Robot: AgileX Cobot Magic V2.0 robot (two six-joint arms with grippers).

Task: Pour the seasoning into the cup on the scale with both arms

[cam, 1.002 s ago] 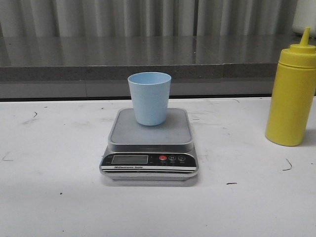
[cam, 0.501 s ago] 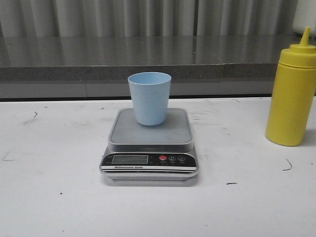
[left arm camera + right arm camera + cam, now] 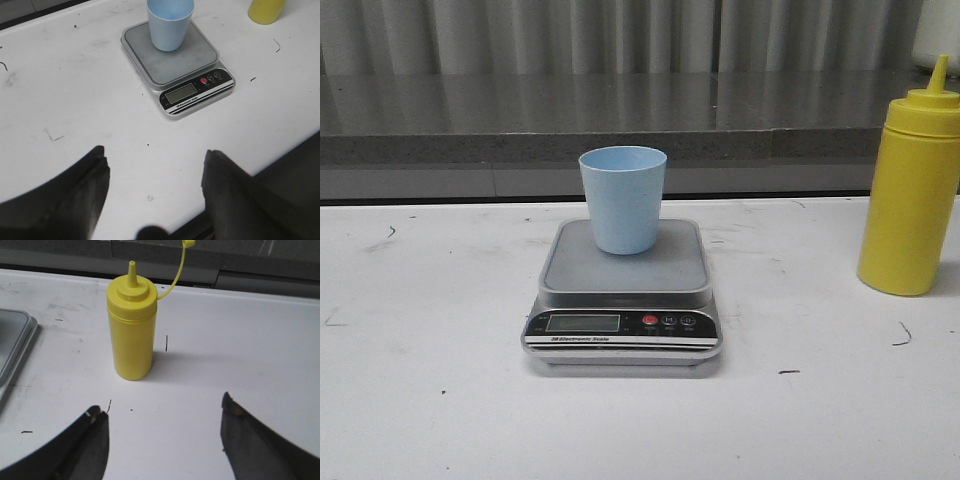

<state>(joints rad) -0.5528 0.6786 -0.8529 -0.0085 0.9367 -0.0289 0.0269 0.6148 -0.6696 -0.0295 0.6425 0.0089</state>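
Seasoning (image 3: 910,190) bottle stands unlabelled, well right of cup (image 3: 623,198) on scale (image 3: 623,300)

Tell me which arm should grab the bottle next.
Right. The bottle stands upright straight ahead of the open right gripper, on the table's right side; the left gripper faces the scale.

Scuffed white table (image 3: 440,400) before a grey stone ledge (image 3: 470,110) and corrugated wall (image 3: 520,35).
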